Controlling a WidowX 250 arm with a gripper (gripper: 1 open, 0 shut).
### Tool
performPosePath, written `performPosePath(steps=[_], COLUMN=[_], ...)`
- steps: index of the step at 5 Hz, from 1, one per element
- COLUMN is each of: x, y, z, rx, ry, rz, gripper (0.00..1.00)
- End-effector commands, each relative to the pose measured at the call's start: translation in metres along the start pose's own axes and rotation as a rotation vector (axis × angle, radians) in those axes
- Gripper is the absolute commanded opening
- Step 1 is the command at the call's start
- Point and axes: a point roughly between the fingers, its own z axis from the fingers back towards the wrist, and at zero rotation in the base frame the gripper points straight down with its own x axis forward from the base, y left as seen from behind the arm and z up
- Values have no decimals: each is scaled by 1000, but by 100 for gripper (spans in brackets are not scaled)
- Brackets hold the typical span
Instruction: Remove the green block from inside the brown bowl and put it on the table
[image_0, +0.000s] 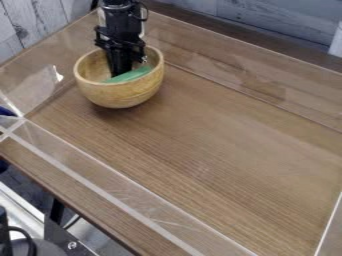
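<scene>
Green block (131, 74): inside the brown bowl (118, 93), not yet out. Only a small patch of green shows, low in the hollow toward the bowl's right inner wall and directly under the tool. It looks propped or tilted rather than lying flat, but the view is too small to be sure.

Gripper (123, 66): black, pointing straight down, reaching below the bowl's rim. The fingers are drawn tight together with the green at their tips. I read this as a touch on or near the block, not a hold. The contact itself is hidden by the fingers.

Bowl: sits near the far left corner of the table (227, 140), close to the back edge and a little in from the left edge. Much of its outer wall faces the camera. Whether it is tipped or slightly lifted I cannot tell.

Table: the wood-grain surface is bare through the middle and toward the near and right edges. Clear plastic edging (88, 186) runs along the near side.

Step in hand: still trying to grasp the block in the bowl.

Next move calls for getting the fingers around the block and gripping it, then a straight vertical lift until the block clears the rim, then travel toward the bare middle of the table, lower, and release.

Risk: the bowl may drag or ride up with the block if it jams against the wall.
</scene>
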Motion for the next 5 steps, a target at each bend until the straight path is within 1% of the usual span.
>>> performPosePath(steps=[1, 2, 4, 5], x=[-4, -3, -5, -5], y=[6, 3, 8, 2], z=[-8, -9, 30, 45], rx=[18, 29, 67, 64], ry=[10, 16, -50, -57], rz=[20, 19, -6, -9], gripper=[0, 0, 0, 0])
